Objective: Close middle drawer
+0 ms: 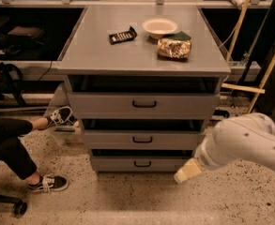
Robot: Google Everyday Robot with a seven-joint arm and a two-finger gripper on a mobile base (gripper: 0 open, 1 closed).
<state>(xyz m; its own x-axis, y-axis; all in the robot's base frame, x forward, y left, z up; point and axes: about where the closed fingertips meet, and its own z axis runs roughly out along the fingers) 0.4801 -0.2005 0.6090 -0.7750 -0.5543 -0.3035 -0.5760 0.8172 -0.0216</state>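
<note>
The middle drawer is the second of three in the grey metal cabinet, with a flat grey front and a small black loop handle. Its front stands nearly in line with the fronts above and below, with a dark gap over it. My gripper is low at the cabinet's right front corner, beside the lowest drawer. It is apart from the middle drawer, below and to the right of its handle. The white arm runs off to the right.
On the cabinet top lie a black remote, a white bowl and a snack bag. A seated person's legs and sneakers are at the left. Wooden poles lean at the right. The top drawer is above.
</note>
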